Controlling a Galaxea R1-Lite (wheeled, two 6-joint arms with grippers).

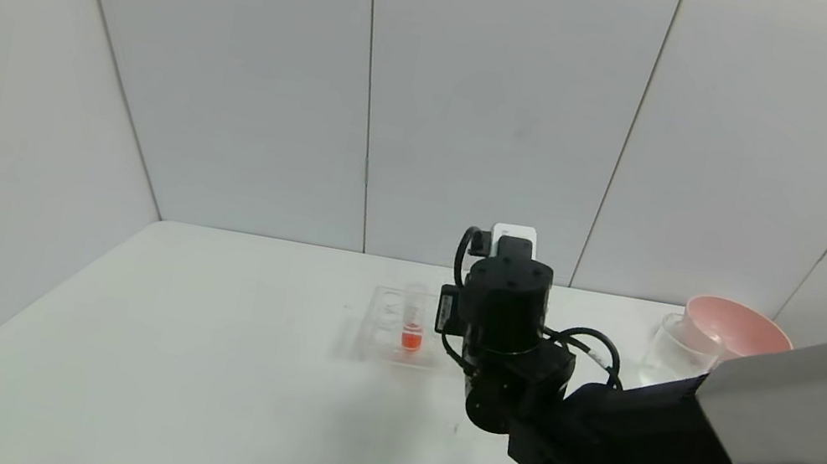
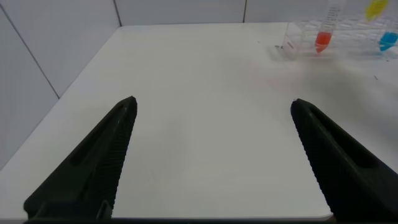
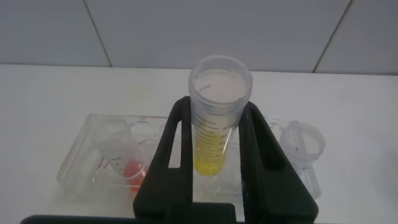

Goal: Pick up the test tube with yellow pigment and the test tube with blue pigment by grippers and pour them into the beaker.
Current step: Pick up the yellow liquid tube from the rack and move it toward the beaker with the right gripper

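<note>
My right gripper (image 3: 217, 109) is shut on the test tube with yellow pigment (image 3: 214, 134) and holds it upright, its tip just above the clear rack (image 3: 93, 155). The yellow liquid also shows in the left wrist view (image 2: 375, 9), higher than the other tubes. The test tube with blue pigment (image 2: 388, 42) stands in the rack beside it. In the head view the right wrist (image 1: 506, 308) hides both tubes. The clear beaker (image 1: 676, 346) stands at the back right, next to the pink bowl. My left gripper (image 2: 211, 109) is open and empty over bare table, well away from the rack.
A red-liquid tube (image 1: 411, 334) stands in the rack (image 1: 384, 329), left of my right wrist. The pink bowl (image 1: 737, 327) sits behind the beaker, touching or nearly touching it. White walls close the back and sides. My right forearm crosses the table's right side.
</note>
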